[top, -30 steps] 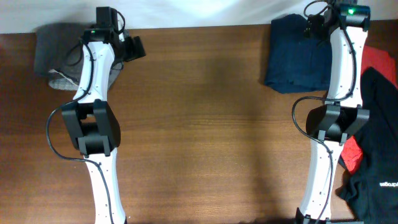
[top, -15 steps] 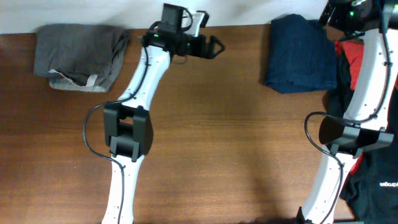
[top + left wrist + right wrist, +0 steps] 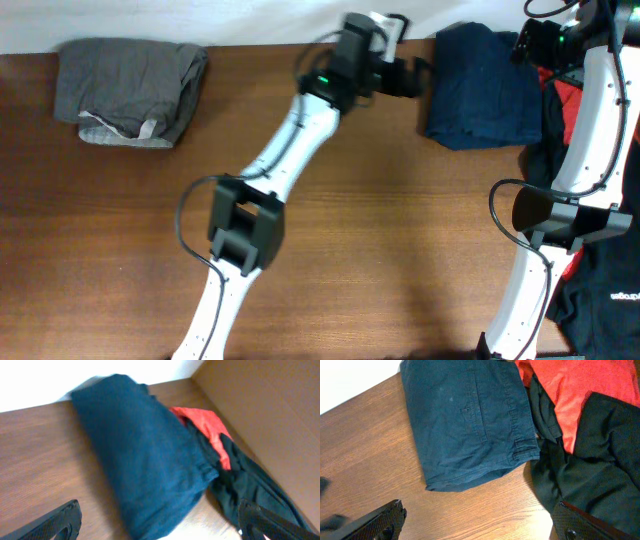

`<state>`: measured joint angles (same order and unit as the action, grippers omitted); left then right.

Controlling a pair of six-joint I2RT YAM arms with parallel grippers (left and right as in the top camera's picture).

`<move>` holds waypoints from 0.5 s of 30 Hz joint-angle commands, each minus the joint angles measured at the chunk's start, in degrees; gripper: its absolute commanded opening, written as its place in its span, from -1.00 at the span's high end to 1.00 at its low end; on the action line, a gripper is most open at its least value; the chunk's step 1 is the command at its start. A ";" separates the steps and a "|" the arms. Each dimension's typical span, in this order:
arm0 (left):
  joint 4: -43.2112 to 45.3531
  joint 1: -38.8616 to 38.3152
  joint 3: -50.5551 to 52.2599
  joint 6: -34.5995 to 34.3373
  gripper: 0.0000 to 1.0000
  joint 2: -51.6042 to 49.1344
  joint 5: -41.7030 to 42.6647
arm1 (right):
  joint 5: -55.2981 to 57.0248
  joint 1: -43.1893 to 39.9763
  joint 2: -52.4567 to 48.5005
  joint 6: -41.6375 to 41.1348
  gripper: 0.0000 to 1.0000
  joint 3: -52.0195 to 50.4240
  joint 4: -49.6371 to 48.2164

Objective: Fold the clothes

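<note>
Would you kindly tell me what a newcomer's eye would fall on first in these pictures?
The left arm stretched diagonally across the wooden table stands out first, its open left gripper just short of the folded navy garment at the far right. A folded grey garment lies at the far left corner. A loose red-and-black pile sprawls along the right edge beside the right arm.

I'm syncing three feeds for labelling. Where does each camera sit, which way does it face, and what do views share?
Overhead: above the table, looking down; both arms, left gripper and right gripper show.
Left wrist: on the left arm, facing the navy garment; its open fingers frame the bottom.
Right wrist: on the right arm, looking down at the same garment; fingers at bottom.
Shared: the navy garment and red-and-black clothes beside it.
</note>
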<state>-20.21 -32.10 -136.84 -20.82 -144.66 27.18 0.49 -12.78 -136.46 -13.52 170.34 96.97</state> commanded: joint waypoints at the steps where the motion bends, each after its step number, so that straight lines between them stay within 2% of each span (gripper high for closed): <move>1: 2.97 -3.72 -1.27 -4.50 -0.98 -2.27 -5.81 | -2.91 -0.35 0.13 -0.28 -0.97 0.07 0.37; 5: 4.44 -5.27 -1.27 -5.75 -0.98 -5.99 -5.38 | -3.78 -0.39 0.13 -0.26 -0.97 0.07 0.37; 11: 12.55 -5.20 -1.27 -10.01 -0.98 -12.55 -5.55 | -6.32 -0.37 0.13 -0.26 -0.97 0.07 0.37; 15: 14.78 -5.20 -1.27 -10.49 -0.98 -14.95 -5.62 | -6.32 -0.37 0.13 -0.26 -0.97 0.07 0.37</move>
<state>-6.98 -37.52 -137.38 -29.50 -157.73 22.00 -4.69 -12.84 -136.46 -13.52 170.34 96.97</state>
